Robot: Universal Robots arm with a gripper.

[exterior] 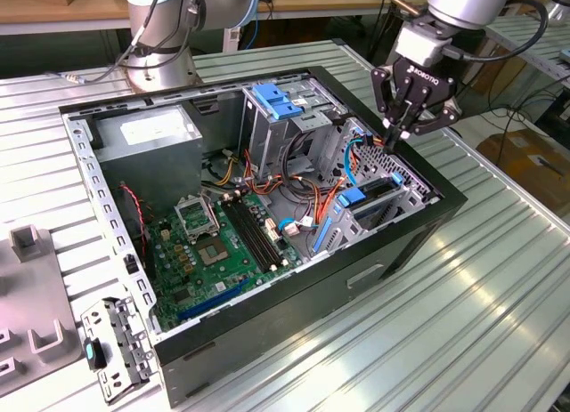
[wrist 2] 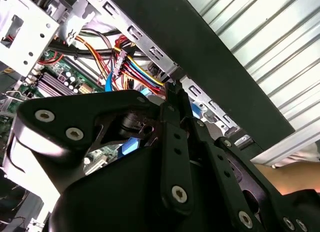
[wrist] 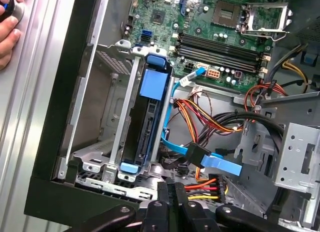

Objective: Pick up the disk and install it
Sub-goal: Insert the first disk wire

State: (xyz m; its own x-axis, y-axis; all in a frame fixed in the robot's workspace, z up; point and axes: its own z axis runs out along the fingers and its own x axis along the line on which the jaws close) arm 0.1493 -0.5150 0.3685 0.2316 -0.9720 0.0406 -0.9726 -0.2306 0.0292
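In the exterior view the pincer [exterior: 398, 134] hangs over the case [exterior: 392, 252], above the corner on the exterior view's right, its fingertips drawn together with part of a cable between them. Below it, nearer the case's front edge, the disk [exterior: 374, 197] sits on edge in the lower cage, blue rails showing, so the install looks done or nearly so (whether it is fully seated I cannot tell from here). The power supply [exterior: 147, 132] lies in the far corner, the motherboard [exterior: 223, 243] on the floor of the case, and an upper cage with a blue latch [exterior: 276, 103] stands between them and the arm. The case rests on a ribbed metal table [exterior: 499, 278].

In the second wrist view the pincer's black linkages [wrist 2: 175, 157] crowd the foreground; beyond them a bundle of coloured wires [wrist 2: 132, 66] runs close under the case wall, right up to the fingers.

In the first wrist view the disk [wrist: 145, 137] stands in its slot, a blue tab [wrist: 152, 84] on top, flanked by metal rails. A blue data cable [wrist: 215, 162] and orange and red wires lie just beside it, seemingly not yet plugged in. A person's hand [wrist: 9, 26] rests on the table outside the case, well apart from the disk
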